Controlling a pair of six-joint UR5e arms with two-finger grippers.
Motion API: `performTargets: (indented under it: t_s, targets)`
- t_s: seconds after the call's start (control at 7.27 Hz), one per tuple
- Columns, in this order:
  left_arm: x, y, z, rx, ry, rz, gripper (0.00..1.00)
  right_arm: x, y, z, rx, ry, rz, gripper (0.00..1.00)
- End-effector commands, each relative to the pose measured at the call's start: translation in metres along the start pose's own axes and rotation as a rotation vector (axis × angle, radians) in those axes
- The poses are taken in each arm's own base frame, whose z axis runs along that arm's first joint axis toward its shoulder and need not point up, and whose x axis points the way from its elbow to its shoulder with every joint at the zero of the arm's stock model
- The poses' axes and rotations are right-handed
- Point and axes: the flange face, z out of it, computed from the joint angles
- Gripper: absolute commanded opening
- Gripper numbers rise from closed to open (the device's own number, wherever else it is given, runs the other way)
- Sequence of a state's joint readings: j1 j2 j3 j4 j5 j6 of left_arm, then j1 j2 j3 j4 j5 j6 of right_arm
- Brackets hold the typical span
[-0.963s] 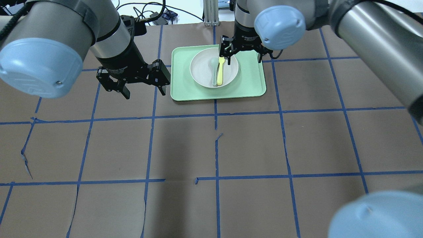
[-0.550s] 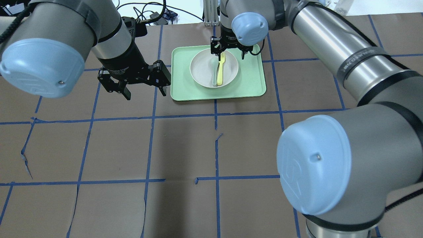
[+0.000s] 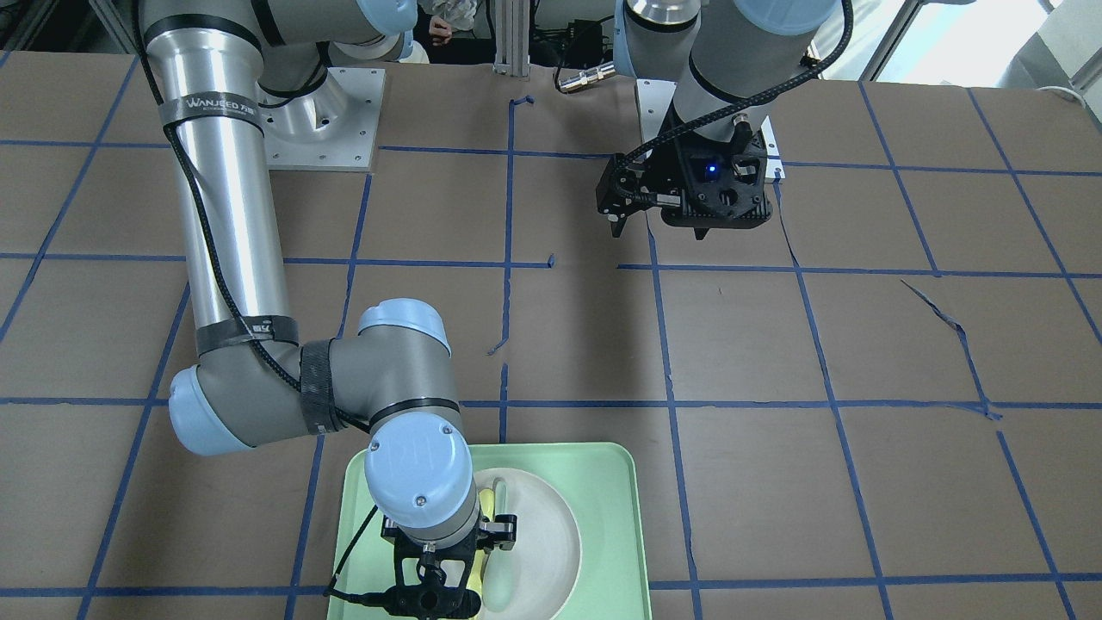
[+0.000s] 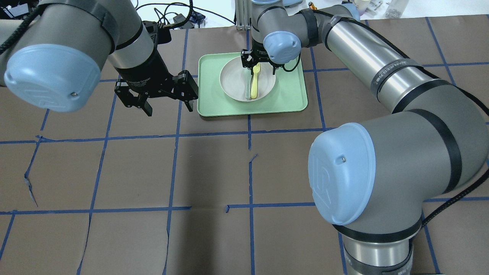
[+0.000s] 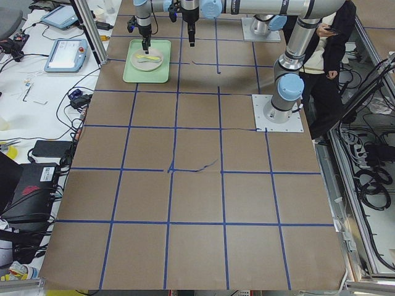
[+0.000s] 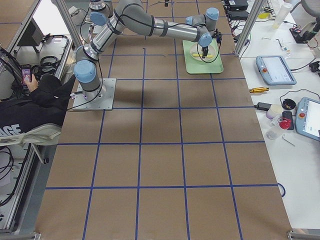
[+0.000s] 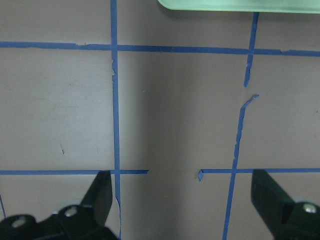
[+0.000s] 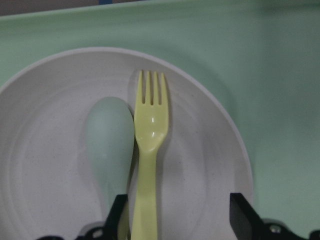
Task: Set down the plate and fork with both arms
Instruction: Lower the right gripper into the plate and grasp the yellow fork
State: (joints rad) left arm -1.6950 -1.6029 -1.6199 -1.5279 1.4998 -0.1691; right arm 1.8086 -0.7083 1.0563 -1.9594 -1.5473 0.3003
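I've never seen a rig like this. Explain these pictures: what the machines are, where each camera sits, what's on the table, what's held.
The machine is a robot with a left arm and a right arm at one table, each ending in a two-finger gripper. One picture looks down from behind the robot, one faces it from across the table, two look along the table from its ends, and two come from wrist cameras. On the brown table sits a green tray with a white plate; in it lie a yellow fork and a pale spoon, side by side. Nothing is held. The right gripper hangs open over the plate, the fork's handle between its fingers; the left gripper hangs open over bare table beside the tray.
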Motion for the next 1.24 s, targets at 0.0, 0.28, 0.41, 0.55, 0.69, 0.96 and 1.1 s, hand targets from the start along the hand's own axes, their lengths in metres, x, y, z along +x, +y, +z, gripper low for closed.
performTargets:
  t_s: [0.0, 0.28, 0.41, 0.55, 0.69, 0.96, 1.1]
  targets:
    - [0.000, 0.000, -0.001, 0.001, 0.000, 0.001, 1.00, -0.006, 0.002, 0.003, -0.006, -0.014, 0.010, 0.67]
    - [-0.001, 0.000, -0.001, 0.003, 0.000, 0.001, 1.00, -0.009, 0.004, 0.015, -0.018, -0.009, 0.004, 0.63]
    - [-0.001, 0.000, -0.001, 0.003, 0.000, -0.001, 1.00, -0.008, 0.005, 0.020, -0.024, -0.007, 0.004, 0.63]
    - [-0.001, 0.000, -0.001, 0.003, 0.000, -0.001, 1.00, -0.008, 0.005, 0.020, -0.024, -0.007, 0.001, 0.60]
    - [-0.001, -0.001, 0.000, 0.002, 0.000, -0.001, 1.00, -0.008, 0.005, 0.018, -0.022, -0.006, -0.001, 0.57]
    - [-0.001, 0.000, -0.001, 0.003, 0.000, -0.001, 1.00, -0.008, 0.005, 0.016, -0.019, -0.007, -0.002, 0.57]
    - [-0.001, 0.000, -0.001, 0.003, 0.000, 0.001, 1.00, -0.008, 0.005, 0.016, -0.021, -0.006, -0.004, 0.57]
